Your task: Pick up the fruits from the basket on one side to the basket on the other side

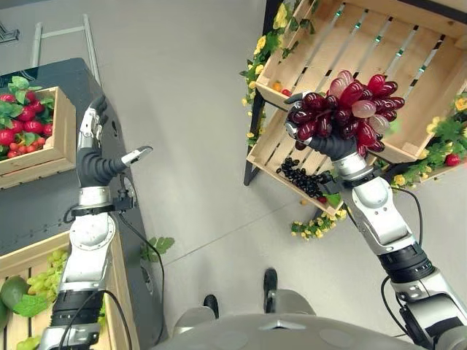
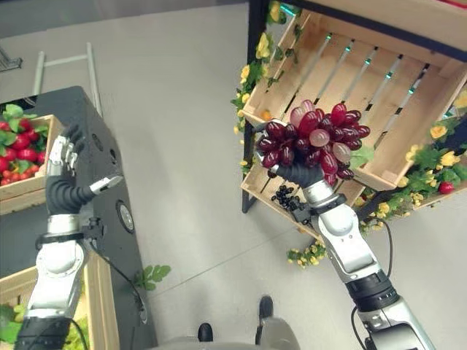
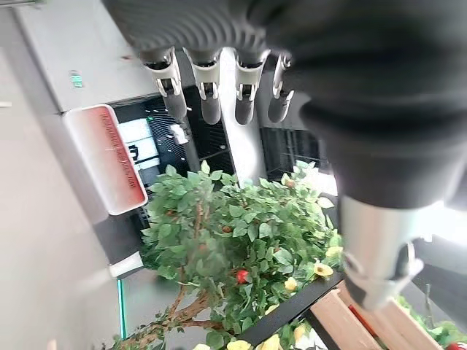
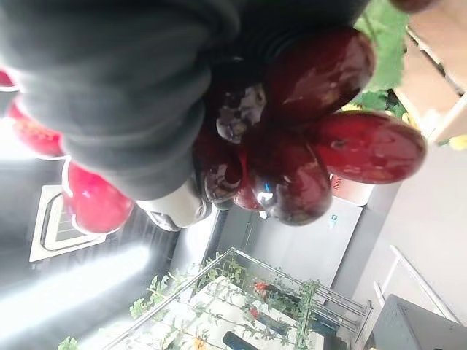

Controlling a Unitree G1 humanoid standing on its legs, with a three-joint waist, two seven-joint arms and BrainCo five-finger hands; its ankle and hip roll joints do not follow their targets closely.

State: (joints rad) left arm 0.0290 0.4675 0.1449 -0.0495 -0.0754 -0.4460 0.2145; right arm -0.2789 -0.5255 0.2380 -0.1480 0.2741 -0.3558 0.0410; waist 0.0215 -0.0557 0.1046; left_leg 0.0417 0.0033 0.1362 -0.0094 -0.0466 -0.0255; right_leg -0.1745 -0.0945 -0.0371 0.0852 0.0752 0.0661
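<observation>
On your far left, a wooden crate of strawberries point(image 1: 25, 127) with green leaves sits on a dark cabinet point(image 1: 44, 197). Below it, at the lower left corner, a second wooden crate point(image 1: 117, 292) holds green grapes point(image 1: 49, 273) and a green fruit.

Your left hand point(image 1: 93, 142) is raised above the cabinet edge, between those two crates. Its fingers point up and are straight, its thumb sticks out to the side, and it holds nothing. In its wrist view the fingers point(image 3: 210, 87) hang in a loose row in front of a leafy plant point(image 3: 233, 248) with yellow flowers.

A bare grey floor point(image 1: 190, 109) runs through the middle.

To the right, your right hand point(image 1: 328, 138) is curled round a bunch of red grapes point(image 1: 346, 109) and holds it up in the air, in front of a tilted wooden rack of crates point(image 1: 365, 65). The upper crate behind the grapes looks almost bare. The lower shelf point(image 1: 281, 157) carries a cluster of black grapes point(image 1: 299, 175), just below the hand. In the right wrist view the red grapes point(image 4: 314, 138) bulge out from under the dark cover. Yellow flowers point(image 1: 259, 47) and green leaves trim the rack's edges.
</observation>
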